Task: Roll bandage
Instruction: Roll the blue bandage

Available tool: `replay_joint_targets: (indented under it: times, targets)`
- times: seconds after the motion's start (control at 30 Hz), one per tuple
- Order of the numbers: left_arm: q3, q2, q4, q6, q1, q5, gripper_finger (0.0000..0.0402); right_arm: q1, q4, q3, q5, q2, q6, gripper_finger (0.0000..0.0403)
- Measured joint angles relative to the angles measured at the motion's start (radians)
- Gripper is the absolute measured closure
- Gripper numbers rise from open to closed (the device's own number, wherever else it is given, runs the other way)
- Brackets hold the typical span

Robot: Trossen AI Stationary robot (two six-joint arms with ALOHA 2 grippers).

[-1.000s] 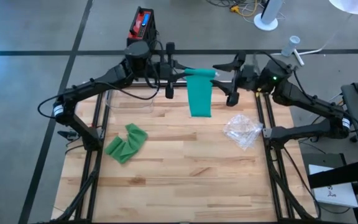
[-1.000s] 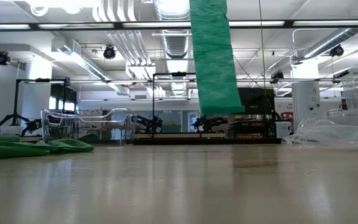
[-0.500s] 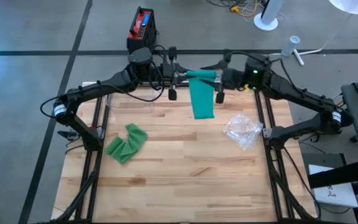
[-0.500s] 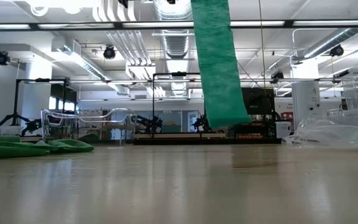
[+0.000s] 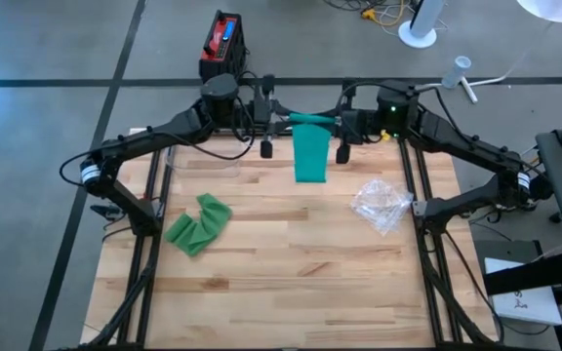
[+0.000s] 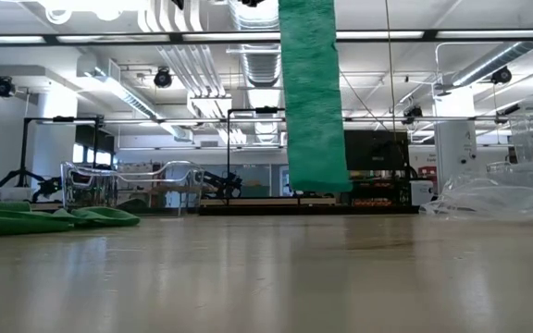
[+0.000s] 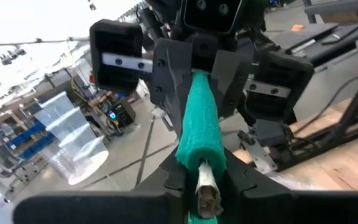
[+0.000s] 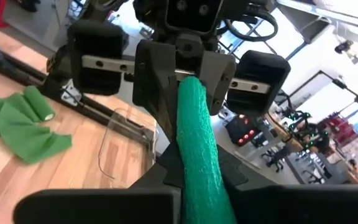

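Bandage (image 5: 310, 154) roll pinched at both ends, my left gripper (image 5: 279, 119) and right gripper (image 5: 338, 121) clamped on it, tail hanging above table (image 5: 291, 273) (far edge). Nearby: crumpled green bandage (image 5: 198, 224), plastic wrapper (image 5: 381, 203).

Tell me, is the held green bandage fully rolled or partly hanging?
Partly hanging: the green bandage hangs as a strip above the table.

Wooden table (image 5: 291, 263) with black frame rails. Crumpled clear plastic wrap (image 5: 380, 204) on its right side, clear plastic container (image 5: 203, 159) at the back left. Red-and-black box (image 5: 223, 39) on the grey floor behind the table, white fan base (image 5: 419, 36) further right.
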Motion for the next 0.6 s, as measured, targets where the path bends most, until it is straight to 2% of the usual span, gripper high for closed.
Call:
replay_joint_targets:
  times: [0.13,0.3,0.4,0.53,0.6]
  targets:
    - [0.004,-0.031,-0.079,0.002,0.016,-0.002,0.0322,-0.001,0.003,0.005,-0.038,-0.01,-0.022,0.0385]
    - [0.058,-0.032,-0.169,-0.037,0.049,0.031,0.0245,0.0,0.003,0.009,-0.082,-0.009,-0.047,0.0385]
    - [0.091,-0.02,-0.162,-0.113,0.084,0.153,0.0194,0.0,0.005,0.007,-0.139,-0.008,-0.049,0.0385]
    - [0.131,0.009,-0.168,-0.261,0.142,0.433,0.0134,0.0,0.003,0.008,-0.149,-0.007,-0.072,0.0385]
    - [0.146,0.029,-0.167,-0.339,0.151,0.52,0.0111,0.0,0.003,0.007,-0.149,-0.006,-0.092,0.0385]
